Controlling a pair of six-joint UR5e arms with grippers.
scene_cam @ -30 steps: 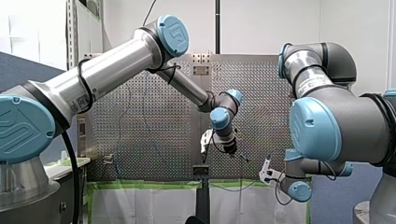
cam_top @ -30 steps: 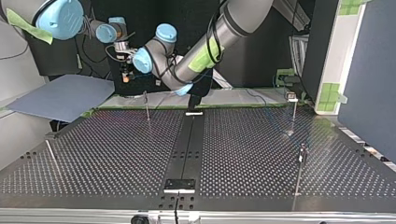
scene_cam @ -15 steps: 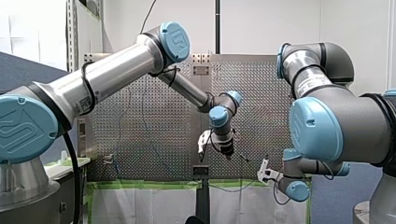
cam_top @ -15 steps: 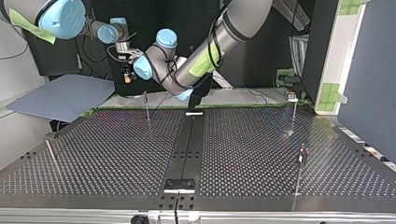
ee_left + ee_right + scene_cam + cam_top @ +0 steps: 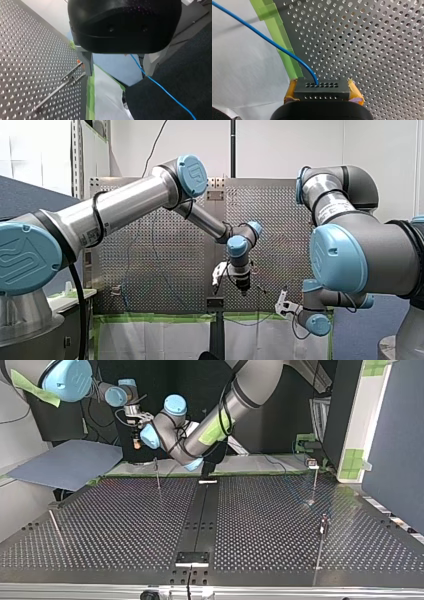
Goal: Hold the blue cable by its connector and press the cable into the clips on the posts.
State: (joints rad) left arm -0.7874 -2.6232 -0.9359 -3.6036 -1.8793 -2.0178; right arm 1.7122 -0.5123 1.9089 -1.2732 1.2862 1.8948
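A: What is my right gripper (image 5: 322,86) doing?
B: It is clenched on the connector (image 5: 322,92). Its 2 yellow pads (image 5: 290,91) press the black block from both sides.
A: And the cable (image 5: 287,53)?
B: It leaves the connector's face that is turned away from the gripper. Then it bends and runs off across the green tape (image 5: 275,25) onto a white sheet (image 5: 242,75). The perforated panel (image 5: 374,50) lies ahead of the gripper.
A: Where does that sit in the top view?
B: At the left, raised behind the panel's far edge, near 1 of the posts (image 5: 157,474).
A: My left gripper (image 5: 117,72)?
B: Released. Its 2 metal fingers (image 5: 86,63) stand well apart and grip nothing. The cable passes close along the inner side of 1 finger and trails off over the dark floor (image 5: 175,75).
A: Is a post near it?
B: Yes, 1 thin post rises from the panel beside the other finger, apart from the cable.
A: Is the cable in any clip?
B: I cannot tell; the clips are too small to read.
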